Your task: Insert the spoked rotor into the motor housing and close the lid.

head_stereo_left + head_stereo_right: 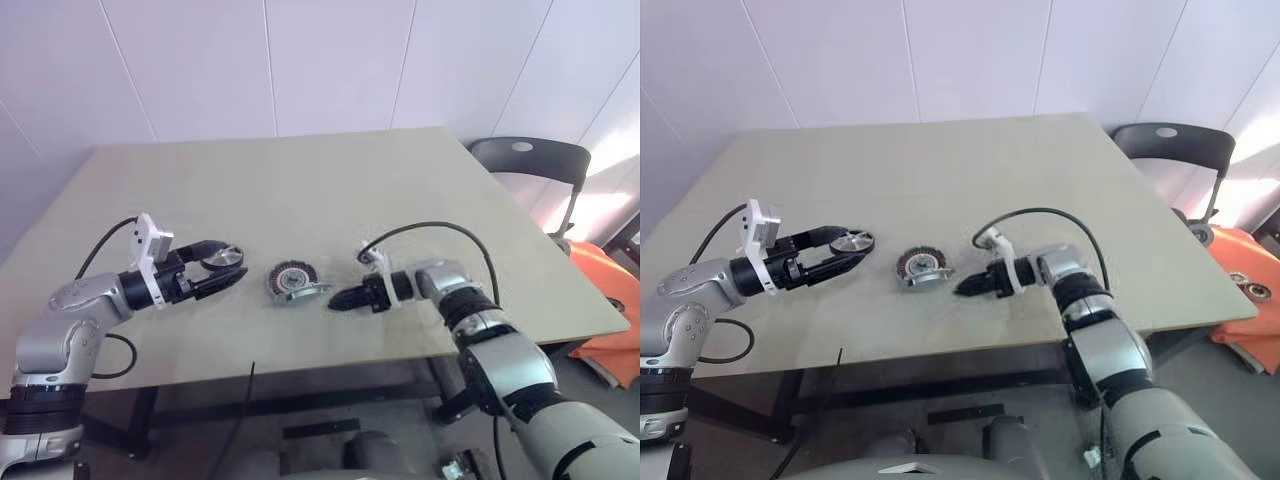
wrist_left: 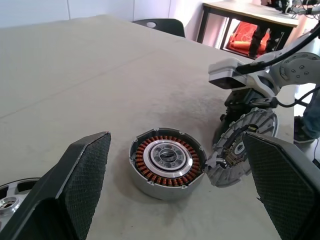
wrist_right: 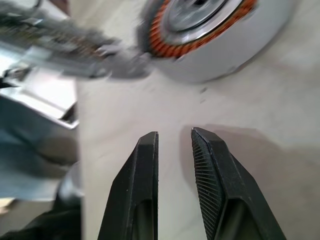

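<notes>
The motor housing [image 2: 167,162] sits mid-table, its copper windings ringing a silver centre. The lid [image 2: 245,145] stands tilted up on edge against the housing's side, its inner face showing. The spoked rotor [image 1: 222,258] lies flat on the table under my left gripper [image 1: 233,262], beside one finger and not gripped. That gripper hovers wide open, pointing at the housing. My right gripper [image 1: 335,298] is low on the housing's other side, behind the lid. Its fingers [image 3: 145,170] stand a narrow gap apart with nothing between them.
The beige table [image 1: 300,180] has wide bare room behind the parts. A black chair [image 1: 530,160] stands off the far right corner, with an orange object [image 1: 610,290] on the floor beside it. Black cables loop off both wrists.
</notes>
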